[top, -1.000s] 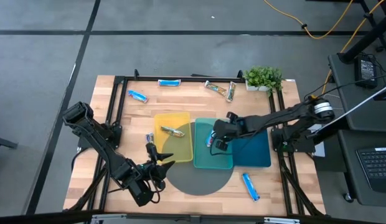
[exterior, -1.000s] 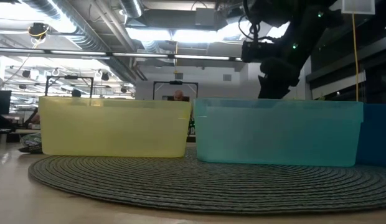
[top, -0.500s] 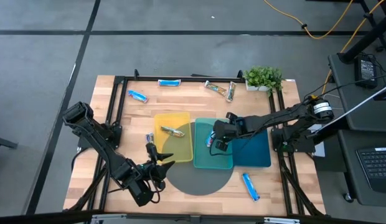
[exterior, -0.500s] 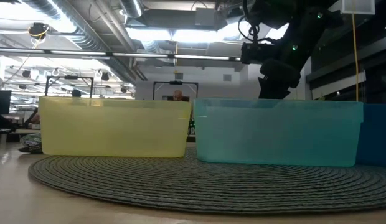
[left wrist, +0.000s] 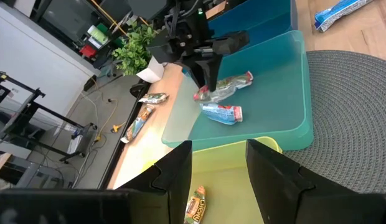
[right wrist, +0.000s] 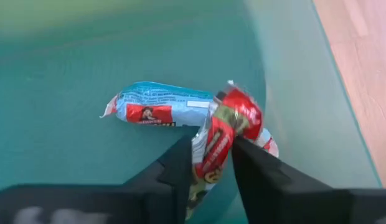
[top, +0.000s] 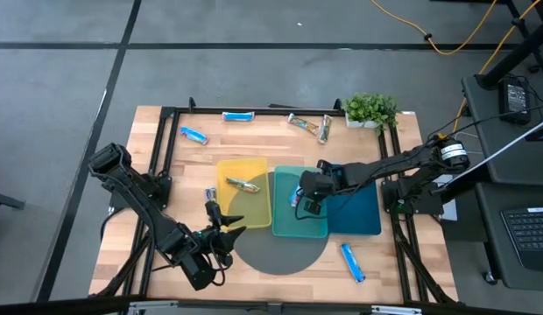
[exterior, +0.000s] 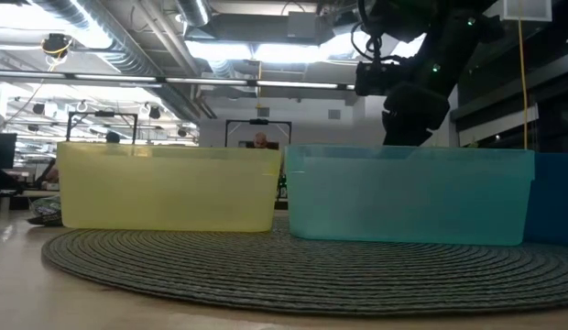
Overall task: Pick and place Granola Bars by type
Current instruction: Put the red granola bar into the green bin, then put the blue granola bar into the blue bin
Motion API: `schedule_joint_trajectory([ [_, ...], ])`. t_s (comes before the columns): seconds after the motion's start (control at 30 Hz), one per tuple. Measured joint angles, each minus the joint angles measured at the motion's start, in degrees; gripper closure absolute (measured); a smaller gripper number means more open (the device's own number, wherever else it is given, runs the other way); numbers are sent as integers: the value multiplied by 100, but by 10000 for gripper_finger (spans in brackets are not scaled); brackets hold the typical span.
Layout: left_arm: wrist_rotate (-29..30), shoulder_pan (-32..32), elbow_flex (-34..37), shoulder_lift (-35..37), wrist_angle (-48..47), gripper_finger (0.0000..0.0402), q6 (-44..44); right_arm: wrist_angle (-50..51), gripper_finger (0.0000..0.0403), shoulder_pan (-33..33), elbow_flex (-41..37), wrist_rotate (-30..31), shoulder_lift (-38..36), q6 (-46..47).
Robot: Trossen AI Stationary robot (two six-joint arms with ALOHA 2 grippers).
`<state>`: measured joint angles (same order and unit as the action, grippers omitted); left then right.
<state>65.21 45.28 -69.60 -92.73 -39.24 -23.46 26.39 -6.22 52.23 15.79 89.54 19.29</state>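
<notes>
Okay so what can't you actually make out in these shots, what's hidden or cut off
- Low view: the contents of the yellow tray and the teal tray are hidden by their frosted walls.
- Right wrist view: the lower end of the red-and-green bar is hidden by the right gripper; whether it is still pinched or already released is unclear.
- High view: wrapper print on the bars along the table's far edge is too small to read.
- Left wrist view: the bar in the yellow tray is cut off by the picture's edge.

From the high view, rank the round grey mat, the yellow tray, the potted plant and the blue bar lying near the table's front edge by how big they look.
1. Round grey mat, though the trays cover part of it.
2. Yellow tray.
3. Potted plant.
4. Blue bar, clearly the smallest.
</notes>
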Motion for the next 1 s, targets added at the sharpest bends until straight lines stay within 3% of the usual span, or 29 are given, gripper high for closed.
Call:
schedule_joint_trajectory([
  [0.2, 0, 0, 0, 0, 0, 258, -2, 0, 215, 0, 0, 2, 0, -21],
  [0.37, 1, 0, 0, 0, 0, 258, -2, 7, 182, -2, 2, 86, -42, -25],
  [0.73, -35, -2, 169, -2, 18, 258, -87, 264, 175, -64, 109, 782, -1077, -43],
  [1.0, -92, -2, 170, -2, 40, 258, -123, 406, 175, -665, 109, 1781, -1900, -92],
])
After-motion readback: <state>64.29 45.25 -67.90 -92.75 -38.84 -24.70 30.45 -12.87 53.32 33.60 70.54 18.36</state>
